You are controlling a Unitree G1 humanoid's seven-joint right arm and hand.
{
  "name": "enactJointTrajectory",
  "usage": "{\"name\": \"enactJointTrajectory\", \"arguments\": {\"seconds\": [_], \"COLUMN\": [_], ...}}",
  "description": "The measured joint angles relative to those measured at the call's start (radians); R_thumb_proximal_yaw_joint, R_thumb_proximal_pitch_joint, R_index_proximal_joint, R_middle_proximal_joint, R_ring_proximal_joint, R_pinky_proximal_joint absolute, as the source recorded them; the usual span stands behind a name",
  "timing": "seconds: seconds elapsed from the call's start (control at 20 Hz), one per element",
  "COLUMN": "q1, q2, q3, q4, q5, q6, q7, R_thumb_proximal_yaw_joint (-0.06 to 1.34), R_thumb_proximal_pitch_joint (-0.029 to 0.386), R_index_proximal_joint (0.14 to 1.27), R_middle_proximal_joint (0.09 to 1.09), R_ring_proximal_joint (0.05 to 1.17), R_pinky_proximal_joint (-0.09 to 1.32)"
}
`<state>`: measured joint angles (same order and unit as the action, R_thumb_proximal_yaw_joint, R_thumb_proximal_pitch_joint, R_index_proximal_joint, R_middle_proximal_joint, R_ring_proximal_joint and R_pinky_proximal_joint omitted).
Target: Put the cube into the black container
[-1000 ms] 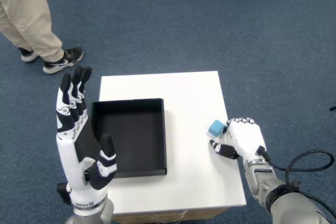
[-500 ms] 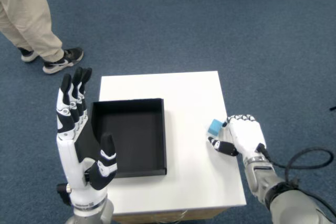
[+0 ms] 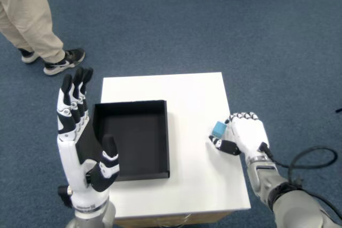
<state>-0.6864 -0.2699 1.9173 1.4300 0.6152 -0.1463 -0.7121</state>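
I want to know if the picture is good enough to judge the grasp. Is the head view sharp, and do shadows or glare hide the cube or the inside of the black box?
Head view: sharp, evenly lit, no motion blur. The white table shows no glare. The cube is clear beside the right hand. The black box interior is dark, showing little detail.

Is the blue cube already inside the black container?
No, the blue cube is on the white table, right of the black container, next to the right hand.
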Motion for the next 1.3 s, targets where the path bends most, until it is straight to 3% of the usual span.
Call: {"name": "enactJointTrajectory", "arguments": {"seconds": [0.95,1.15,1.3], "q1": [-0.007,-0.006,-0.002], "q2": [0.01,0.01,0.008], "q3": [0.009,0.023,0.028], "q4": [0.0,0.0,0.0], "q5": [-0.001,-0.012,-0.016], "q6": [0.0,0.0,0.0], "q7": [0.0,0.0,-0.001], "R_thumb_proximal_yaw_joint": [0.46,0.48,0.55], "R_thumb_proximal_pitch_joint": [-0.014,-0.009,0.013], "R_index_proximal_joint": [0.53,0.58,0.72], "R_middle_proximal_joint": [0.3,0.31,0.35], "R_ring_proximal_joint": [0.25,0.26,0.28], "R_pinky_proximal_joint": [0.13,0.14,0.19]}}
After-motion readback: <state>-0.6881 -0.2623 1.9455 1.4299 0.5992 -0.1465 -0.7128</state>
